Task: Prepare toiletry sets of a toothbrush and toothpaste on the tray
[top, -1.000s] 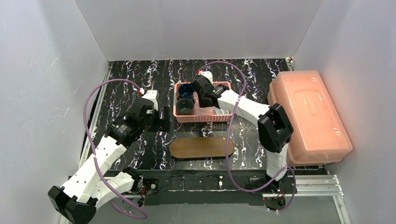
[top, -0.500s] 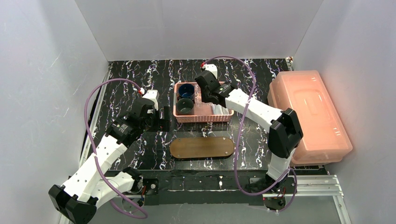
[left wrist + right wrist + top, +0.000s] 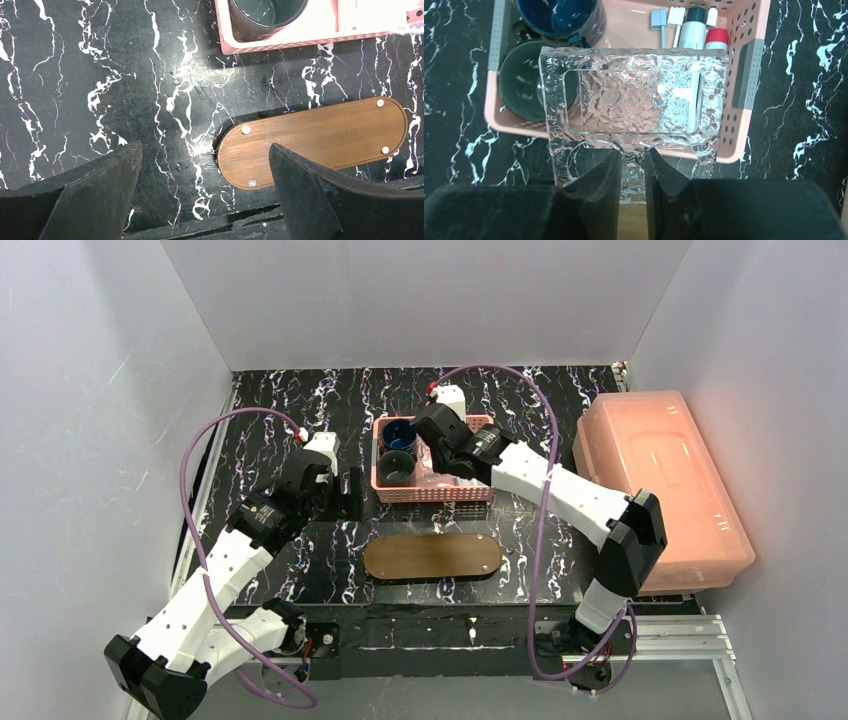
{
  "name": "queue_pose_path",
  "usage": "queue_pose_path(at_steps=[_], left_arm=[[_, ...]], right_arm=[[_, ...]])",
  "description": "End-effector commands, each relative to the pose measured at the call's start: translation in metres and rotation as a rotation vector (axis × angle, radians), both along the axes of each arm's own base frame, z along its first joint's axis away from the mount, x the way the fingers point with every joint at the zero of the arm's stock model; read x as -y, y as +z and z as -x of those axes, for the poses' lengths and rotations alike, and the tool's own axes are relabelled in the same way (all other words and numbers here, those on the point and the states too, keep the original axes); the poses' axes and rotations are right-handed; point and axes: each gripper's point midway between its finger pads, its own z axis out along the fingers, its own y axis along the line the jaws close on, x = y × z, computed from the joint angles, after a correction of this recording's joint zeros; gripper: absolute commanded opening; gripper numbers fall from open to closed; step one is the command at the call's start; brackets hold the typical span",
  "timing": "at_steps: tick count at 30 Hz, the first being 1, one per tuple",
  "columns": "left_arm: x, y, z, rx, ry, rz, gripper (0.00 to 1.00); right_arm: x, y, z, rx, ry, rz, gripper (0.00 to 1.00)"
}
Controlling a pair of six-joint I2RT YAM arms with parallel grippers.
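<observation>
My left end effector (image 3: 204, 150) hung wide open and empty, the tray (image 3: 320, 135) lying on the desk (image 3: 100, 75) just ahead to its right. My right end effector (image 3: 631, 161) pinched the near rim of a clear dish (image 3: 624, 95) above the basket (image 3: 744, 130). With so narrow a grip, I judged it best carried level and slowly. Beneath it the basket held two mugs (image 3: 521, 82) at left, and what looked like brushes (image 3: 657, 20) and tubes (image 3: 696, 22) at right.

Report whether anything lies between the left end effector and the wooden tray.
Nothing visible does. The left end effector stands open above the dark table, with one end of the tray showing between its fingers. The pink basket sits apart from the tray, off that line.
</observation>
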Motion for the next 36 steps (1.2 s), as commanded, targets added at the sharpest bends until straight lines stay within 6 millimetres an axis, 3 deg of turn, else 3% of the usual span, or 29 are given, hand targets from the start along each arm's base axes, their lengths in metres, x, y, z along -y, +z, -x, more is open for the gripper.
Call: queue_pose_path(at_steps=[1, 11, 17, 29, 36], left_arm=[[-0.008, -0.007, 0.003, -0.016, 0.015, -0.044, 0.98], [-0.011, -0.008, 0.003, -0.016, 0.026, -0.052, 0.98], [-0.010, -0.010, 0.003, -0.024, 0.026, -0.054, 0.98], [-0.008, -0.011, 0.004, -0.033, 0.018, -0.046, 0.98], [-0.008, -0.010, 0.004, -0.029, 0.017, -0.042, 0.98]], right_arm=[[0.008, 0.037, 0.019, 0.067, -0.055, -0.056, 0.01], [-0.005, 0.027, 0.078, 0.031, -0.037, -0.072, 0.01], [-0.007, 0.008, 0.110, -0.006, -0.067, -0.065, 0.01], [-0.008, -0.031, 0.151, -0.131, -0.094, -0.097, 0.01], [-0.008, -0.040, 0.166, -0.143, -0.112, -0.091, 0.01]])
